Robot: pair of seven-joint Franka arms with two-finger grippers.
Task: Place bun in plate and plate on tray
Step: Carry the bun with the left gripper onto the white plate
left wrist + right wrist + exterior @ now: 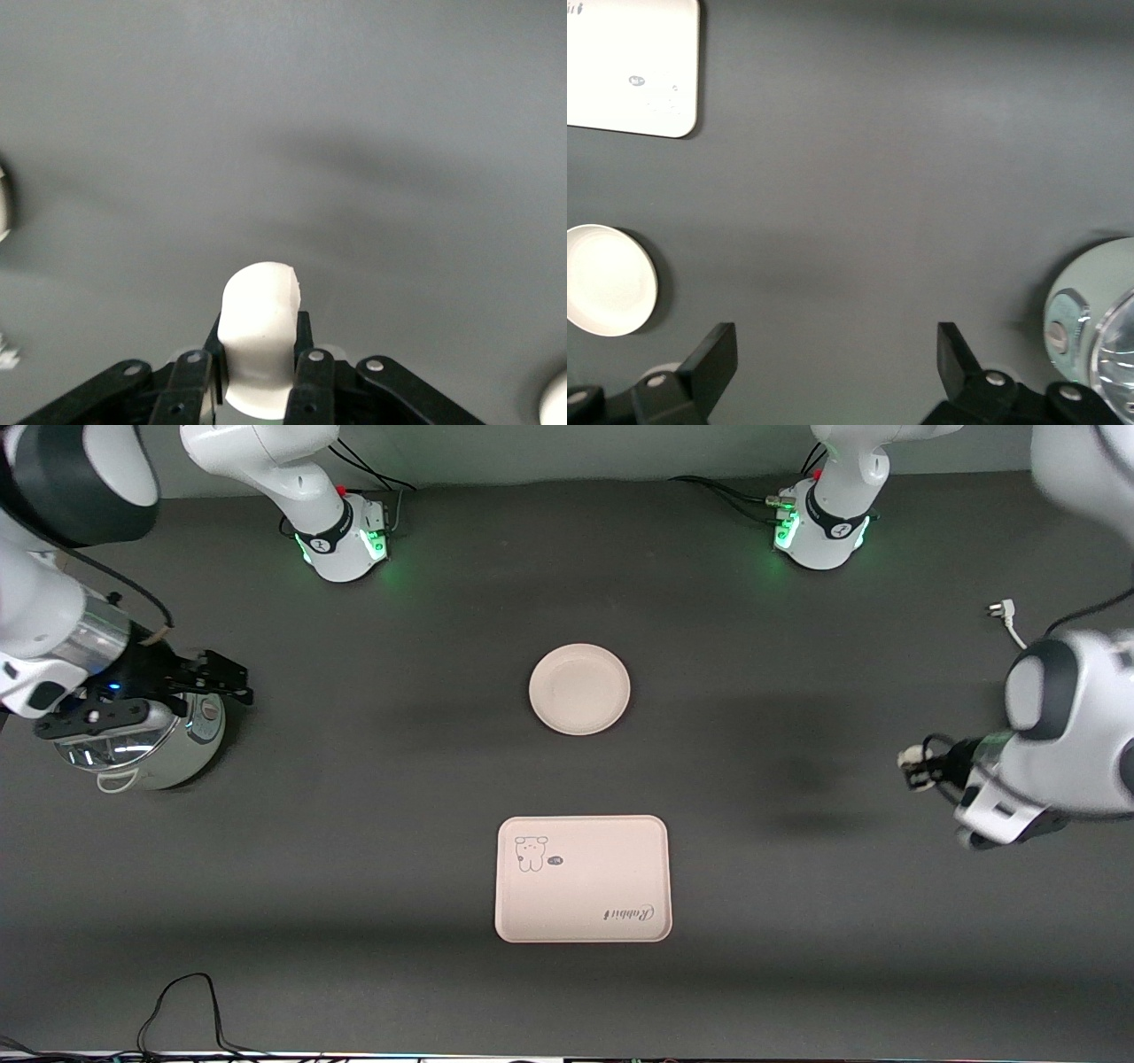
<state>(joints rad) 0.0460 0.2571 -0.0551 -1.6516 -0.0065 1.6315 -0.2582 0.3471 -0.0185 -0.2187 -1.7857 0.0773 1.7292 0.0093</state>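
Toward the left arm's end of the table, the left gripper hangs over bare dark surface, its fingers clenched on the bun, whose rounded end sticks out past the fingertips. At mid-table the plate sits alone, bare table all around its rim. Well apart and nearer the front camera lies the tray, long axis running between the two ends of the table. Over a pale electric cooker hangs the right gripper, fingers spread wide.
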